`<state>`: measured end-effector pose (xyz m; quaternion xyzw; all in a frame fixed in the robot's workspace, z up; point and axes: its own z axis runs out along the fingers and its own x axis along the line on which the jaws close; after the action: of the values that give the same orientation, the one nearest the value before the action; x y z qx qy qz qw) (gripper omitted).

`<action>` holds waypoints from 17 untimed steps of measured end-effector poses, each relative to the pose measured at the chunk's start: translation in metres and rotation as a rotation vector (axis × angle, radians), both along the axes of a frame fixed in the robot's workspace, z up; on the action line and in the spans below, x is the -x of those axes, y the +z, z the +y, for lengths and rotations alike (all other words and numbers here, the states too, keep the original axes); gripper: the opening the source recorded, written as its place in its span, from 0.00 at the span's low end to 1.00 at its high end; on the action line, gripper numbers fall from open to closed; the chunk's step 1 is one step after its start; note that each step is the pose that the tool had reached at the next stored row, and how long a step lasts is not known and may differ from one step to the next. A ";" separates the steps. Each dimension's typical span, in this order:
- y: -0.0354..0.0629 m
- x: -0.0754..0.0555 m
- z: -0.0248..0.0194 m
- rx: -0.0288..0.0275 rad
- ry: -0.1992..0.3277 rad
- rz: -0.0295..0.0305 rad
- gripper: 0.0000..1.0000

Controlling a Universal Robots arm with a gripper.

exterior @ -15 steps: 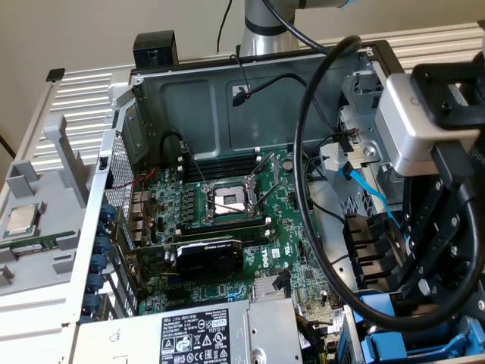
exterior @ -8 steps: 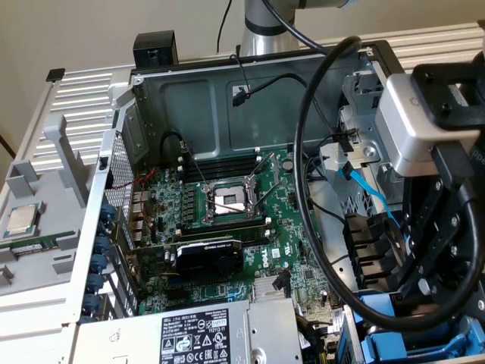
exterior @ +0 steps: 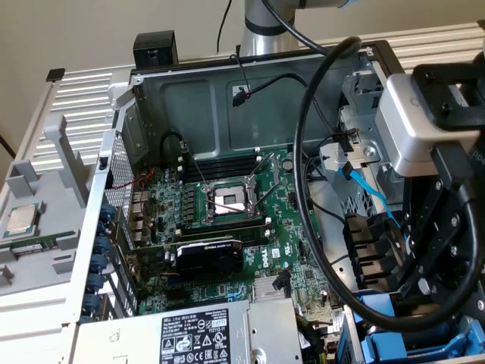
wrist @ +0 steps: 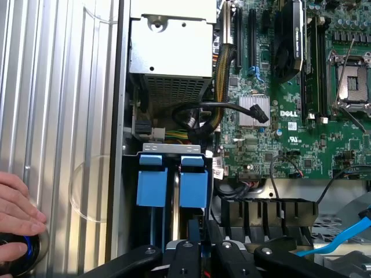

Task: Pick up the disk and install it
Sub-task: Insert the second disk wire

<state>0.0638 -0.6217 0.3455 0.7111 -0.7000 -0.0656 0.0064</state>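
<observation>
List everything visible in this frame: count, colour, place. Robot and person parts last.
computer case: one, grey metal, open, centre.
motherboard: one, green, inside the case.
graphics card: one, black, on the motherboard.
power supply: one, silver, labelled, near end of the case.
processor chip: one, silver, on a grey tray, exterior view's left.
disk: one, blue carrier tabs, standing in the drive bay.
gripper: one, black, shut, at the disk.
hand: one, on a round button.

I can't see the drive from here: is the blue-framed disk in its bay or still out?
In the bay, not necessarily fully seated: the blue plastic carrier tabs stand inside the case's drive slot, with the black gripper shut right at the carrier's edge.
</observation>
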 end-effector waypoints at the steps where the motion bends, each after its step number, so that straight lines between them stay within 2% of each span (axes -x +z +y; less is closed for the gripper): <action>1: 0.0000 0.000 0.0000 -0.0001 0.000 0.0000 0.16; 4: 0.0000 0.000 -0.0002 -0.0004 0.000 0.0000 0.16; 9: 0.0000 0.001 -0.0002 -0.0002 0.000 -0.0035 0.16; 14: 0.0000 0.002 -0.0002 0.0001 0.000 -0.0113 0.16; 17: 0.0000 0.003 -0.0001 0.0032 0.000 -0.0173 0.16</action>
<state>0.0610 -0.6218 0.3456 0.7116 -0.7002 -0.0583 0.0015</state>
